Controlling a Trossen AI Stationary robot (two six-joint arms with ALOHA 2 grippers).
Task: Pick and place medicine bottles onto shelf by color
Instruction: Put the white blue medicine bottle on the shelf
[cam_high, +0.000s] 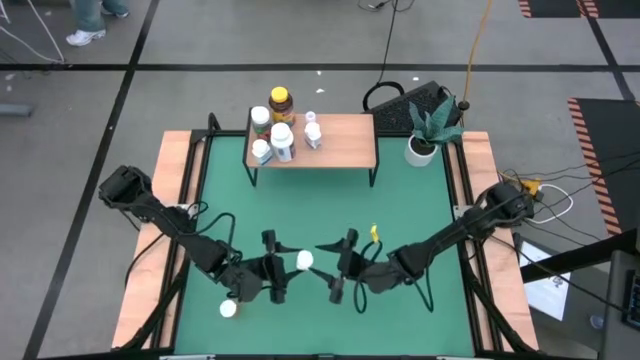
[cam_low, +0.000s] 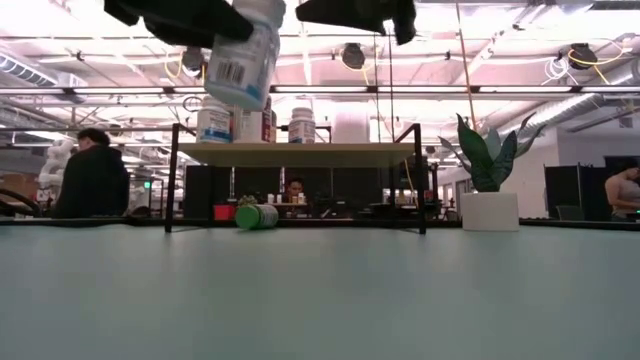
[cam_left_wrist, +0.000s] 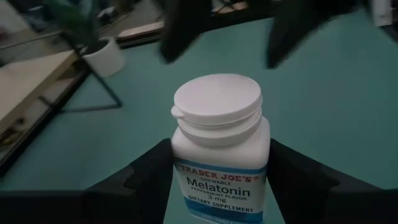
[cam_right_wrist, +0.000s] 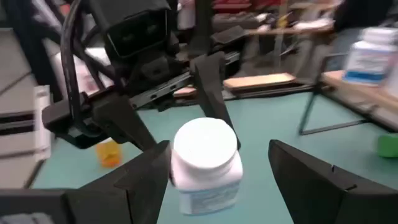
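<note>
My left gripper (cam_high: 285, 268) is shut on a white medicine bottle (cam_left_wrist: 219, 143) with a blue-lettered label, held above the green mat near its front middle. My right gripper (cam_high: 332, 268) faces it from the right, open; in the right wrist view its fingers (cam_right_wrist: 146, 180) stand on either side of the bottle's lid (cam_right_wrist: 205, 144), and I cannot tell whether they touch it. Several bottles stand on the shelf (cam_high: 345, 140), among them an amber one (cam_high: 281, 103). An orange bottle with a white lid (cam_high: 228, 308) rests on the mat. A green bottle (cam_low: 257, 215) lies on its side under the shelf. My left gripper pinches the white bottle's body (cam_left_wrist: 181, 163) between its two fingers (cam_left_wrist: 140, 177), on the two sides of the label below the lid. The fingers come from the table's left, slanting slightly down. The bottle is lifted clear of the mat and tilted, its lid end (cam_left_wrist: 216, 102) past the fingertips.
A white plant pot (cam_high: 421, 150) stands at the mat's far right, beside the shelf. A small yellow tag is on my right arm's cable. Wooden boards (cam_high: 170, 180) border the mat left and right. People sit in the room behind.
</note>
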